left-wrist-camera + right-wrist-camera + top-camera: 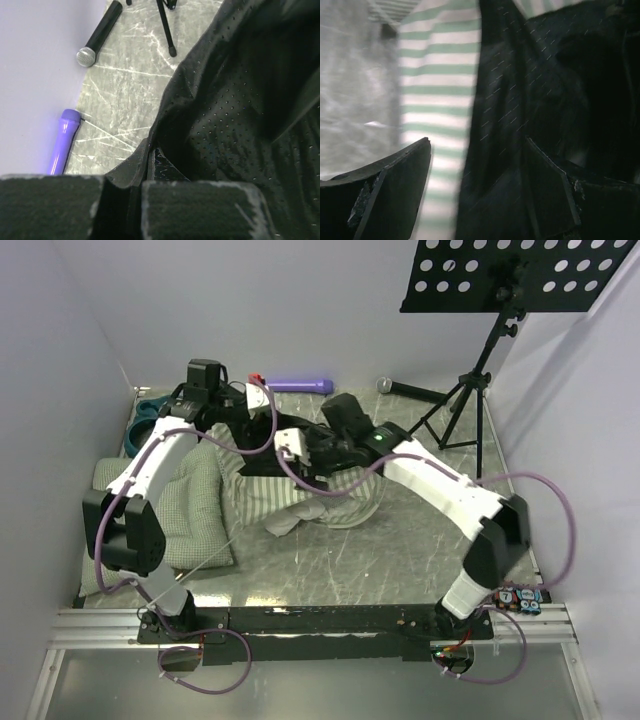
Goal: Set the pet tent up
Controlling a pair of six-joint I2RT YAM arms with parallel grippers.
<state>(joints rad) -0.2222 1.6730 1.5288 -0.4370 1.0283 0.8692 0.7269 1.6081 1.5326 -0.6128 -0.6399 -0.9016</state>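
left wrist microphone (98, 34), right pet tent (440, 100) stripes

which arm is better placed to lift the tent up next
Left, probably: the left hand pinches the tent by its black lining, so it can pull up at once. The right hand is open around it, gripping nothing.

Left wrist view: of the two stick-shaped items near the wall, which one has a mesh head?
The black microphone, tipped with a silver grille. The purple cylinder ends in a plain smooth cap.
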